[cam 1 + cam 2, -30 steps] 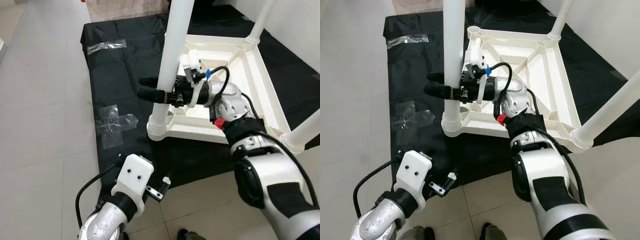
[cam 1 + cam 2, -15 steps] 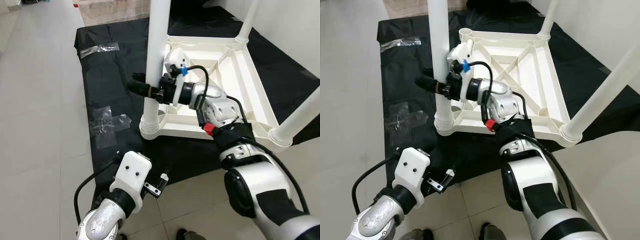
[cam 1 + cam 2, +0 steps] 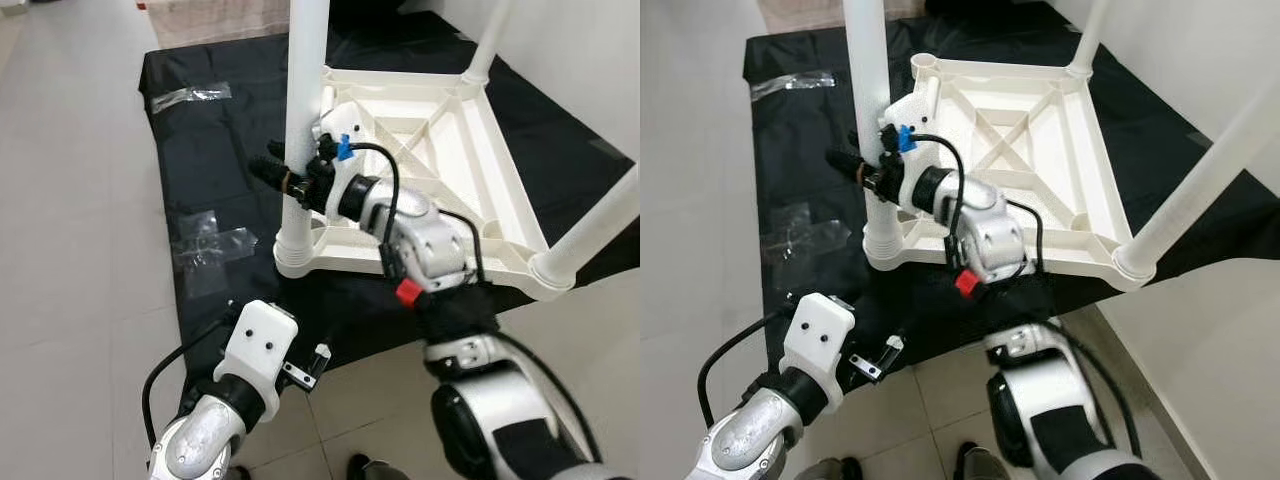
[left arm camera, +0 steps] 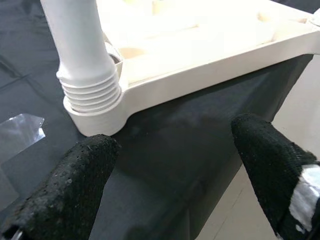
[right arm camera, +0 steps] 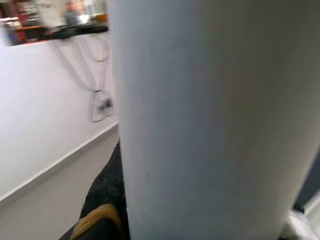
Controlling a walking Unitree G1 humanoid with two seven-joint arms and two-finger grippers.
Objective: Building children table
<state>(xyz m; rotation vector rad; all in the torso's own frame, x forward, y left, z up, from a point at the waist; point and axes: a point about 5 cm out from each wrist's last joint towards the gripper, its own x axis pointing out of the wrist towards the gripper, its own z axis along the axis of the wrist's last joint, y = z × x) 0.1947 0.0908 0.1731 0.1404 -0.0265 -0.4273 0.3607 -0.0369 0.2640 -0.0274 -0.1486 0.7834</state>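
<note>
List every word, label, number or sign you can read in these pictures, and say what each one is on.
None can be read.
The upturned white table top, its legs and the black mat carry no print.
The clear tape pieces on the mat are blank.
The red tag and blue tag on the right arm show no legible marking.

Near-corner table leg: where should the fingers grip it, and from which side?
Grip the smooth round shaft of the table leg, above its threaded collar, coming in level from the tabletop side, as the right gripper does. The leg stands upright, so opposed fingers can probably straddle it.
</note>
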